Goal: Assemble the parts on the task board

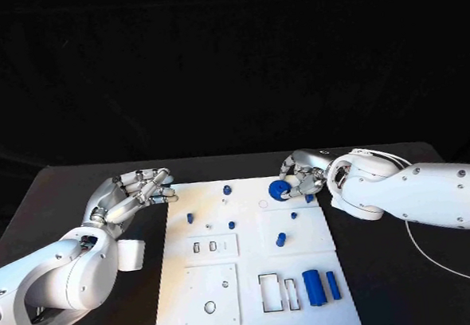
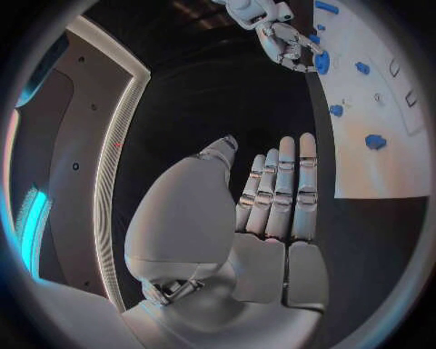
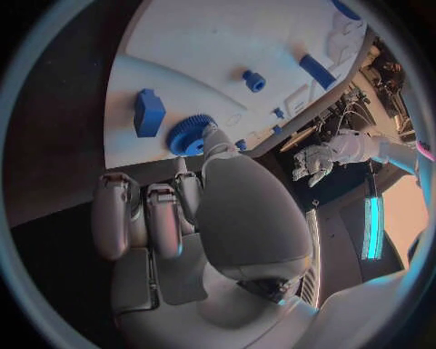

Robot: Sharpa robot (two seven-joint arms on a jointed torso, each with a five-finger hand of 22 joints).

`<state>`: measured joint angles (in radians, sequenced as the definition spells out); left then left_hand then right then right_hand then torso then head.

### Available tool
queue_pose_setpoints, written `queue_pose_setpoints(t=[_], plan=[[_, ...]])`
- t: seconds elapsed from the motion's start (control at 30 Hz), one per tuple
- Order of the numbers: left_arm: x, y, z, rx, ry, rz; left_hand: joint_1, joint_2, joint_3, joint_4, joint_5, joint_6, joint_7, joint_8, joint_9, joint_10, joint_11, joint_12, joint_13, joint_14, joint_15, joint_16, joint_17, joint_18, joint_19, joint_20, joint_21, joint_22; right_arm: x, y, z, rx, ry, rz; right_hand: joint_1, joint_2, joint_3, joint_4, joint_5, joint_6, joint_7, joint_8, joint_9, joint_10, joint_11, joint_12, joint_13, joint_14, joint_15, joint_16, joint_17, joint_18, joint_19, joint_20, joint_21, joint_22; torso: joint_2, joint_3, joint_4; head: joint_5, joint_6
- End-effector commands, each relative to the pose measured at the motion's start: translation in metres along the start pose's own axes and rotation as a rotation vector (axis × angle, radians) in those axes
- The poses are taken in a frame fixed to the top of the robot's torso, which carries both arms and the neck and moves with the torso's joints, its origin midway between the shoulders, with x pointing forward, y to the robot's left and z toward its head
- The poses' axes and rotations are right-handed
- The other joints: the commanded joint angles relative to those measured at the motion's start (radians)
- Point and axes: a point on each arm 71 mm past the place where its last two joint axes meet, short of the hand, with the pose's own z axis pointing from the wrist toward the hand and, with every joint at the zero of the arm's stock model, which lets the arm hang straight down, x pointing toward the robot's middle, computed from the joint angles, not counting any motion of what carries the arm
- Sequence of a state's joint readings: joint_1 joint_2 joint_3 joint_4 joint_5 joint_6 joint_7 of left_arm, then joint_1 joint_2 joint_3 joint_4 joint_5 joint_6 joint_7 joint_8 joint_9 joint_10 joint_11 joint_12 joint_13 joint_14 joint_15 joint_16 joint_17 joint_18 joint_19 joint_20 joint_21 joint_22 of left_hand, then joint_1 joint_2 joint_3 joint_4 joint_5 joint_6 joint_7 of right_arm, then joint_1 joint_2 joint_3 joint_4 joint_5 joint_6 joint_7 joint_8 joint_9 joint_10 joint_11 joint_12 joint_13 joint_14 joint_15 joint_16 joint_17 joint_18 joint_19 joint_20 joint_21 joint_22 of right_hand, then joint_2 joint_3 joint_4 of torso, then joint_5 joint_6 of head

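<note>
At the far right corner of the task board (image 1: 254, 320), the right hand (image 1: 299, 179) pinches one blue gear (image 1: 279, 190) between thumb and finger, the gear at the board's surface. One blue block (image 3: 149, 112) stands just beside it. Two blue cylinders (image 1: 314, 287) lie side by side near the front edge, beside two empty rectangular slots (image 1: 271, 290). Off the board's far left corner, the left hand (image 1: 140, 190) grasps nothing, fingers extended together. One white cable (image 1: 457, 268) trails across the black table (image 1: 437, 298) on the right.

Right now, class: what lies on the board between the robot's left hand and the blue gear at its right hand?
In the head view, a few small blue parts and metal bits stand between the left hand and the blue gear on the white task board.
</note>
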<state>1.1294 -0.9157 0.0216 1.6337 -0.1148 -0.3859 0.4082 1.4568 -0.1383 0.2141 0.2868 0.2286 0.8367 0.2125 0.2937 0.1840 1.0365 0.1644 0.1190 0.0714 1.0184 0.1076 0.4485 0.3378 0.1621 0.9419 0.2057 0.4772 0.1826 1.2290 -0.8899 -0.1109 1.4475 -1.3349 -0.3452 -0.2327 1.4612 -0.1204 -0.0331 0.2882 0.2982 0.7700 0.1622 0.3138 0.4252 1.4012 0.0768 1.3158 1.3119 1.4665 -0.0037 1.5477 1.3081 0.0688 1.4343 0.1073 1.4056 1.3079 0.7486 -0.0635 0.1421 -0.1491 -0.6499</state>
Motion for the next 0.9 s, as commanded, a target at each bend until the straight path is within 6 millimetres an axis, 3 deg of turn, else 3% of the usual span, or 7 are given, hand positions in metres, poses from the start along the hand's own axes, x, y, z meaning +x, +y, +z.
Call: queue_pose_setpoints(t=[0.03,0.4,0.77,0.9], plan=[[0.003,-0.001,0.001,0.007,0.018,-0.013,-0.009,0.002,0.006,0.001,-0.006,-0.008,0.010,-0.006,0.001,-0.009,0.002,-0.003,-0.001,-0.009,0.002,0.004,0.001,0.019,-0.003,0.002,0.003,0.001,0.004,0.000,0.001,0.005,0.013,0.007,0.005,0.018,0.007,-0.002,0.006,0.002,-0.002,0.009,0.001,0.014,-0.003,0.016,0.029,0.089,0.006,0.005,0.188,-0.016,0.009,0.000,0.008,0.042,0.000,0.0000,-0.0014,0.004,-0.001],[0.002,-0.001,0.001,0.008,0.015,-0.013,-0.010,0.003,0.006,0.002,-0.006,-0.008,0.011,-0.006,0.002,-0.009,0.002,-0.004,0.000,-0.009,0.002,0.004,0.002,0.019,-0.003,0.002,0.004,0.001,0.012,0.004,0.000,-0.011,0.040,0.007,0.008,0.043,0.035,-0.001,0.008,0.043,-0.008,0.015,-0.004,0.061,-0.008,0.092,0.099,0.092,0.002,0.008,0.200,-0.020,0.018,-0.003,0.019,0.060,-0.001,-0.0001,-0.0009,0.004,-0.006],[0.002,0.000,0.001,0.005,0.017,-0.013,-0.010,0.004,0.007,0.002,-0.006,-0.008,0.011,-0.006,0.002,-0.009,0.002,-0.004,0.000,-0.009,0.002,0.005,0.002,0.019,-0.004,0.002,0.004,0.002,0.011,0.008,-0.001,-0.044,0.001,-0.069,0.016,0.047,0.057,-0.003,0.002,0.063,-0.010,0.010,-0.012,0.078,-0.010,0.119,0.126,0.093,0.000,0.010,0.208,-0.022,0.023,-0.005,0.027,0.072,-0.001,0.0003,-0.0016,0.004,-0.007],[0.002,0.000,0.001,0.003,0.018,-0.014,-0.010,0.004,0.007,0.002,-0.006,-0.008,0.011,-0.006,0.002,-0.009,0.002,-0.004,0.000,-0.009,0.002,0.005,0.002,0.019,-0.004,0.002,0.004,0.002,0.010,0.012,-0.002,-0.067,-0.041,-0.115,0.028,0.049,0.098,-0.002,-0.033,0.081,-0.012,-0.004,-0.025,0.083,-0.012,0.128,0.135,0.095,-0.002,0.012,0.215,-0.024,0.029,-0.007,0.034,0.083,-0.001,0.0002,-0.0010,0.005,-0.007]])
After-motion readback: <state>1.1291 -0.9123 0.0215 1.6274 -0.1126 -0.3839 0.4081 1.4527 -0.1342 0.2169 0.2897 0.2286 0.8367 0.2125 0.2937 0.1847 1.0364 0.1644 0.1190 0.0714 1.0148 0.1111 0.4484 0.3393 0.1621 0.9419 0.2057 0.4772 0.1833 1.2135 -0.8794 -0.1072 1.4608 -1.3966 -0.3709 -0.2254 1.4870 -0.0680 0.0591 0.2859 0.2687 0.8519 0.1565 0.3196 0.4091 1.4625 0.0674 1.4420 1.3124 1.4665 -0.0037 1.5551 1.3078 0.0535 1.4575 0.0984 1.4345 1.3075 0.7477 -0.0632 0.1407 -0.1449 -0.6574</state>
